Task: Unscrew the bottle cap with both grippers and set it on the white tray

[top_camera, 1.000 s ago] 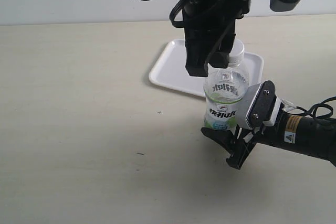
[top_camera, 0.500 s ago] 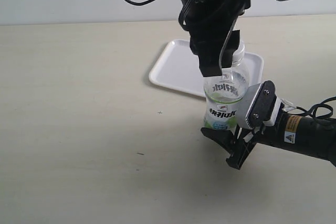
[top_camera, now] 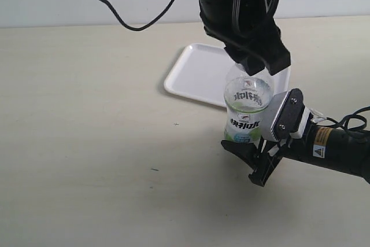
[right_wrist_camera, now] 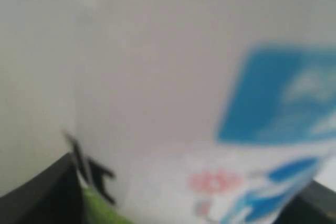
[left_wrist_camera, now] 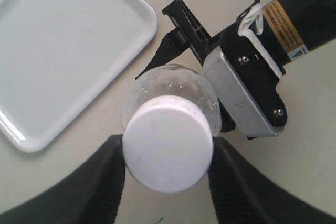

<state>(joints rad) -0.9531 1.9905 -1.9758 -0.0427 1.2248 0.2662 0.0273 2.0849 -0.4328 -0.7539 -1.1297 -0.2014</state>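
The clear bottle (top_camera: 245,105) with a white-and-green label stands upright just in front of the white tray (top_camera: 193,76). My right gripper (top_camera: 247,146), with its white-grey block and yellow sticker, is shut on the bottle's lower body; the blurred label (right_wrist_camera: 184,103) fills the right wrist view between the black fingers (right_wrist_camera: 39,195). From above, my left gripper (top_camera: 257,62) hides the bottle's top in the exterior view. In the left wrist view, the white bottle cap (left_wrist_camera: 168,142) sits on the bottle (left_wrist_camera: 173,80) with the left gripper (left_wrist_camera: 168,153) shut on its sides.
The tray (left_wrist_camera: 68,51) lies flat beside the bottle with nothing on it. The right arm (left_wrist_camera: 249,87) reaches in low across the beige table (top_camera: 87,143). A black cable (top_camera: 133,24) hangs from the left arm.
The left gripper has twisted round the cap; its visible finger swung from the left side of the neck to the right. The bottle and the right gripper stayed put.
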